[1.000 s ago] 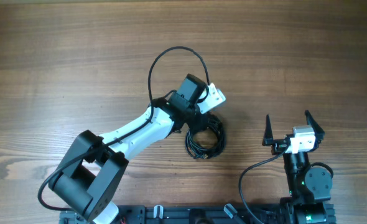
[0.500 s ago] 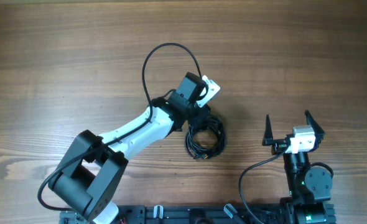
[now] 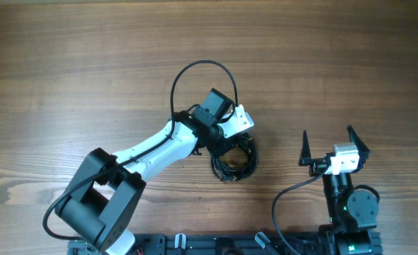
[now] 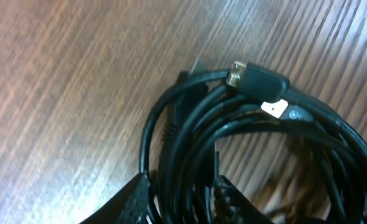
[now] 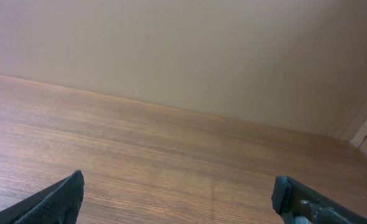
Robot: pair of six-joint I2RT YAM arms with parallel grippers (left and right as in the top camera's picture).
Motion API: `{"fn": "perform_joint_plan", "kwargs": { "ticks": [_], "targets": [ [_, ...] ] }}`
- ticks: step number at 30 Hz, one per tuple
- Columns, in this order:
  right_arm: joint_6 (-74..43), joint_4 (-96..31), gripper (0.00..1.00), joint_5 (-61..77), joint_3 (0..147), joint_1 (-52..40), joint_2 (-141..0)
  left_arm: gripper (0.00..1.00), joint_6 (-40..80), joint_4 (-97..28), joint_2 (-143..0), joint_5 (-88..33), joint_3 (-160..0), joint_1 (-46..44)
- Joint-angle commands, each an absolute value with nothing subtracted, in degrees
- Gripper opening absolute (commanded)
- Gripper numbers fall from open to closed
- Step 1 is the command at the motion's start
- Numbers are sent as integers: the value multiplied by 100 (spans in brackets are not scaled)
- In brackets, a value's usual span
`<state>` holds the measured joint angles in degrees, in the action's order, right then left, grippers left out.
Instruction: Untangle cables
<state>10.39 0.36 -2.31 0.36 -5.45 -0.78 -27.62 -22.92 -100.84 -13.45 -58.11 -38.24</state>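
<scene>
Lying on the table [image 3: 88, 42]: you have the cables [image 3: 236, 161] bunched in a small black coil near the middle, on the robot's side. The left arm's own cable rises in a wide loop toward the far edge.
Left gripper [image 3: 227, 138]: it is down at the left edge of the coil, and its arm reaches in diagonally from the near left.
Left wrist view: you see the fingertips [image 4: 130, 199] standing partway apart with several black strands running up between them. You cannot tell whether they squeeze those strands or only straddle them.
Plug [image 4: 258, 79]: a black plug body with a gold-coloured tip lies across the top of the coil, just above a small white tag [image 4: 275, 107].
Right gripper [image 3: 327, 136]: its jaws are spread wide with nothing between them, well apart from the coil on the right.
Right wrist view: you get only bare wood and a plain wall [image 5: 183, 50] beyond the two fingertips.
</scene>
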Motion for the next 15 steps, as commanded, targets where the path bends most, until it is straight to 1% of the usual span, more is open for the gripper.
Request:
{"fn": "perform_joint_plan", "kwargs": {
  "ticks": [1, 2, 3, 5, 6, 8, 9, 12, 15],
  "targets": [
    [1050, 51, 100, -137, 30, -517, -27, 34, -2958, -2130, -10318, -1476, -5837, -3802],
    [1050, 51, 100, -139, 30, -517, -27, 34, -2958, -2075, -10346, -1474, -5837, -3802],
    [1050, 51, 100, -137, 30, -517, -27, 29, -2958, -2036, -10366, -1474, -5837, -3802],
    [1050, 51, 100, -137, 30, -517, -27, 15, -2956, -2014, -10374, -1474, -5837, -3802],
    [1050, 51, 100, -137, 30, -517, -27, 4, -2956, -1992, -10372, -1452, -5837, -3802],
    [1050, 51, 100, -137, 30, -517, -27, 4, -2950, -1944, -10372, -1406, -5837, -3802],
    [1050, 51, 100, -137, 30, -517, -27, 4, -2755, -1826, -10370, -1271, -5841, -3802],
    [1050, 51, 100, -137, 30, -517, -27, 4, -1643, -1409, -10232, -521, -5852, -3789],
    [1050, 51, 100, -137, 30, -517, -27, 4, -491, -1096, -10003, -217, -5852, -3640]
  ]
}}
